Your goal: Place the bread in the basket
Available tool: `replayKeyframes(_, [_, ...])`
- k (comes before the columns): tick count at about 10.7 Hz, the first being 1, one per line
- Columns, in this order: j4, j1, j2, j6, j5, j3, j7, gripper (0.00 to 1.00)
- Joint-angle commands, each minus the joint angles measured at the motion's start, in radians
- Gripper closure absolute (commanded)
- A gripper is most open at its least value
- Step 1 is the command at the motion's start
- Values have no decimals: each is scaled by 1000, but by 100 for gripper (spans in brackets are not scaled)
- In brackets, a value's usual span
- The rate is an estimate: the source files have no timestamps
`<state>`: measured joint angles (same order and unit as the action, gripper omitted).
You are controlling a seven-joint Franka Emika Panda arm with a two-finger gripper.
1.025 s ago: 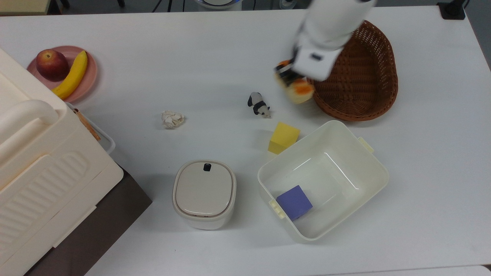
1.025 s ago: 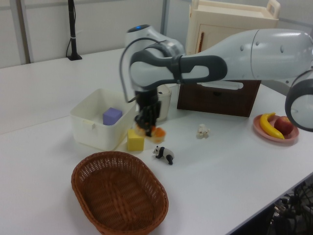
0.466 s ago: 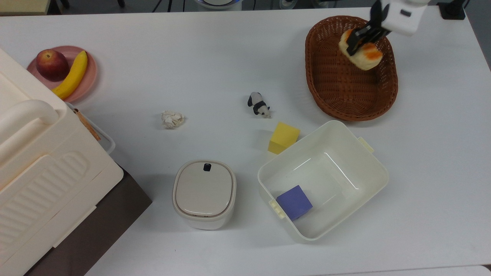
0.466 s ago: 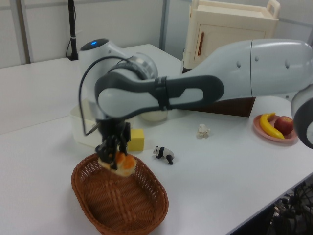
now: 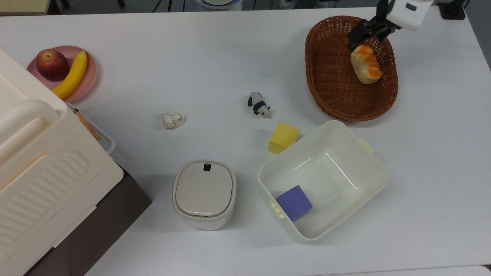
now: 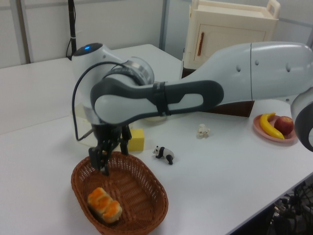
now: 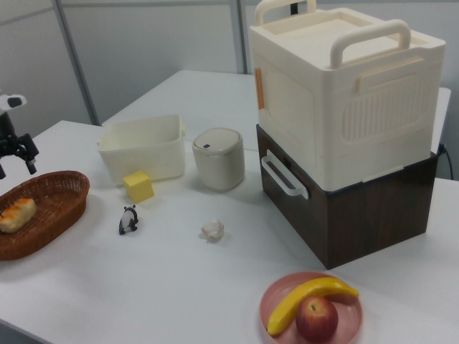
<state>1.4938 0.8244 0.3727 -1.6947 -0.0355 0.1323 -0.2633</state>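
Bread (image 5: 365, 64) released since earlier frame, now lying inside basket (image 5: 330, 88). End effector (image 6: 108, 157) above it, fingers spread, empty. Count: one bread, one basket.

A small oblong toy loaf, the bread (image 5: 365, 64), is seen lying flat inside the basket (image 5: 330, 69), its glossy orange-brown segmented top turned upward and its pale cream sides showing. It is released, lying just below the spread black fingers of the claw (image 5: 368, 32), which is held above the basket's rim. The large oval reddish-brown wicker basket is set upright on the white tabletop (image 5: 215, 57), directly under the claw.
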Motion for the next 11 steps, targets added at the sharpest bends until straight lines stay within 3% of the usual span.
replayKeyframes(1, [6, -110, -105, 93, -1, 12, 4, 0])
replayKeyframes(4, [5, -356, -211, 125, -3, 12, 91, 0])
replayKeyframes(8, [-1, -646, -227, 112, 5, 12, 202, 0])
replayKeyframes(11, [0, -737, -218, 107, 11, 12, 245, 0])
